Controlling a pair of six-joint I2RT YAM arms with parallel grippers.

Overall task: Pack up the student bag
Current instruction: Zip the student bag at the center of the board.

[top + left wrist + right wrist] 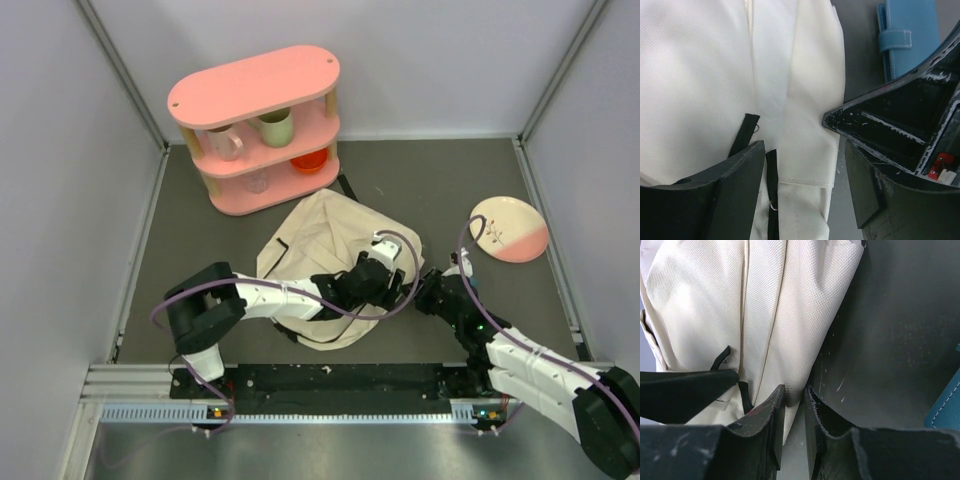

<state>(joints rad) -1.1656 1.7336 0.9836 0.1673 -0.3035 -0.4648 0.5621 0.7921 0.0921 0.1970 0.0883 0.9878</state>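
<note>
Two grippers are working at one edge of the student bag (310, 235), which is lying slumped on the dark table (200, 230) in front of the arm bases. It is the edge of the bag facing the plate (510, 228). The left gripper (802, 150) is reaching across the bag with its jaws standing well apart, straddling a cream fold and a black strap without clamping either. The right gripper (795, 400) is holding its jaws nearly together, and a fold of the bag's edge appears to be pinched between them. A blue wallet (905, 35) is lying on the table just beside that same edge, outside the bag. The pink shelf (255, 90), carrying a pink mug (225, 143), a green mug (277, 128) and an orange bowl (310, 160), is standing beyond the bag's far side. No open mouth of the bag is showing in any view, and its contents cannot be seen. Judged from this, the packing is only beginning: the bag is being gripped for opening, while the opening, the loading and the closing are all remaining.
</note>
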